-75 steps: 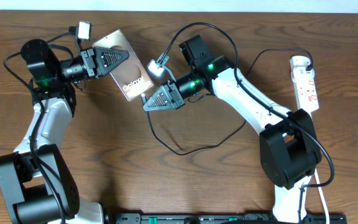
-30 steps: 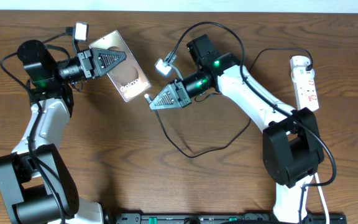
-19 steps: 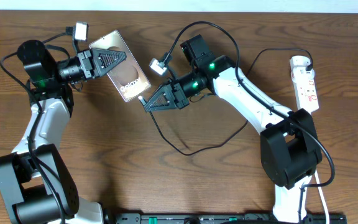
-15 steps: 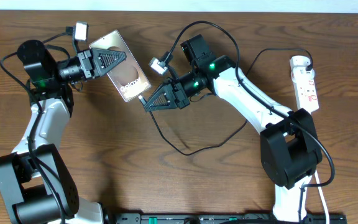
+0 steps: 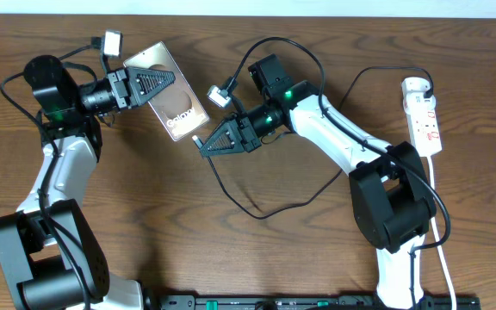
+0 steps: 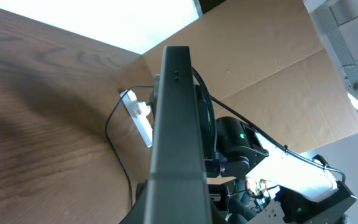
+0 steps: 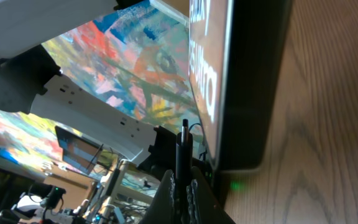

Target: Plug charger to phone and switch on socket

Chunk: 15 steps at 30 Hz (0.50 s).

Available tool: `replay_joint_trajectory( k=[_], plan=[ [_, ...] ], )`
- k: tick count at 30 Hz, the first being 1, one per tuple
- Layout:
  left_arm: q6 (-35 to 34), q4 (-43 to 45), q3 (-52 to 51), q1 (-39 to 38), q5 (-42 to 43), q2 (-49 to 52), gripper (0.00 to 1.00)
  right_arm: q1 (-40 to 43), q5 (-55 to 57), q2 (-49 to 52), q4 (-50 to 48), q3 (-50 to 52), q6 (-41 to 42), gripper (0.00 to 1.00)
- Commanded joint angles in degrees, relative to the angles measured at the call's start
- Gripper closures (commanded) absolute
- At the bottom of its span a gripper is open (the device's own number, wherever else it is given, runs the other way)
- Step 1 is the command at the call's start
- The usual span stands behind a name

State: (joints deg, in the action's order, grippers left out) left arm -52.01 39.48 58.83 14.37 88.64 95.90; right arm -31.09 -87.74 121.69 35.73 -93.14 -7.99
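The left claw (image 5: 169, 80) clamped the phone (image 5: 179, 108) and the right claw (image 5: 204, 148) pinched the charger (image 7: 183, 152), whose tip, if slightly off-line, could miss the port.

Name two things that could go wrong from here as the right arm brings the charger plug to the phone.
1. In the right wrist view, the plug tip of the charger seems to stand off to the screen side of the phone, not in line with its end. Pushing now may jam it against the casing.
2. The left gripper grips the phone at one end only, so a push from the right gripper could twist it.
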Motion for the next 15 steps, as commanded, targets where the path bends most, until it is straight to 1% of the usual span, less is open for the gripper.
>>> replay_joint_trajectory(
  k=[1, 15],
  plan=[
    [1.2, 0.5, 0.3, 0.1, 1.5, -0.7, 0.93, 0.1, -1.8, 0.1, -0.7, 0.3, -0.9, 0.99],
    [0.8, 0.5, 0.3, 0.1, 1.5, -0.7, 0.93, 0.5, -1.8, 0.2, -2.3, 0.3, -0.9, 0.99]
  ],
)
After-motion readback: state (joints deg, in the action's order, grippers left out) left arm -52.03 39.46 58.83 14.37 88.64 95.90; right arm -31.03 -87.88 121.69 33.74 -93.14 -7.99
